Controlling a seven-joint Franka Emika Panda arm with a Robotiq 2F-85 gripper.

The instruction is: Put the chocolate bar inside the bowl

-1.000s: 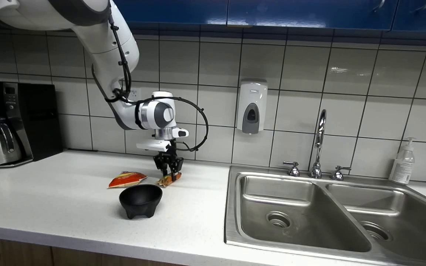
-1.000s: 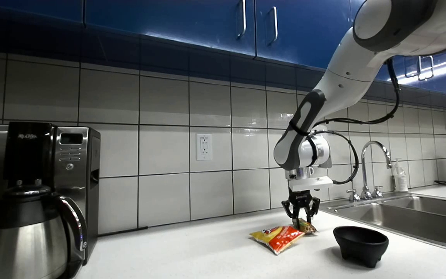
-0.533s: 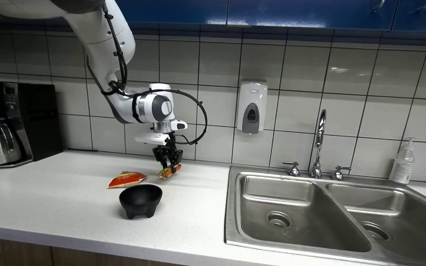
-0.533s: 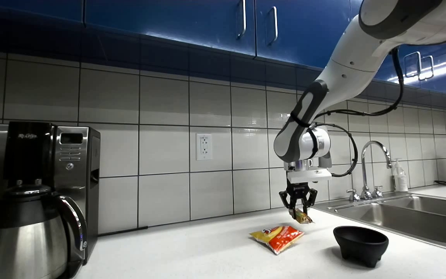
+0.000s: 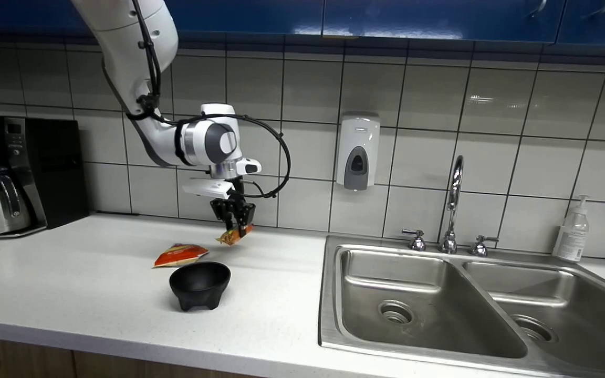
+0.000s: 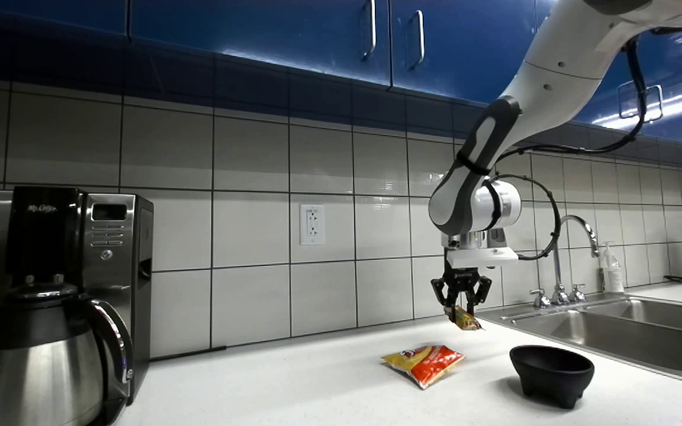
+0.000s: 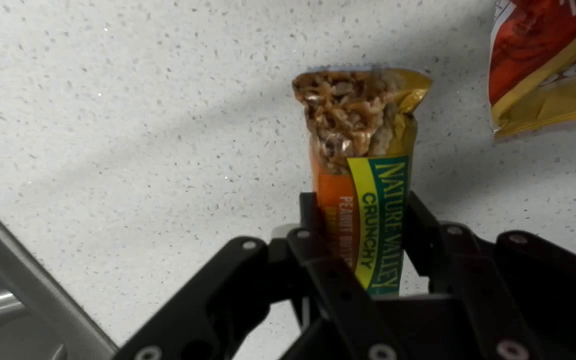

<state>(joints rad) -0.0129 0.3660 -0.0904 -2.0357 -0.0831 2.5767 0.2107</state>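
Observation:
The chocolate bar (image 7: 363, 170), a slim orange and green wrapped bar, is between the two fingers of my gripper (image 7: 360, 215) in the wrist view. The fingers press on both its long sides. In both exterior views the gripper (image 5: 235, 230) (image 6: 460, 313) holds the bar (image 5: 229, 238) (image 6: 469, 322) tilted in the air above the counter. The black bowl (image 5: 200, 284) stands upright on the counter, nearer the counter's front edge than the bar. It also shows in an exterior view (image 6: 551, 374), lower and to the right of the bar. The bowl is out of the wrist view.
A flat red-orange packet (image 5: 180, 255) (image 6: 425, 364) (image 7: 553, 65) lies on the counter close to the bowl and below the gripper's level. A steel sink (image 5: 330, 294) (image 7: 33, 280) with a faucet (image 5: 455, 199) is on one side, a coffee maker (image 6: 119, 236) on the other. The tiled wall is behind.
The gripper has lifted the chocolate bar off the counter and keeps rising with it. In the last half second it also shifts slightly sideways. The bowl and packet have not moved.

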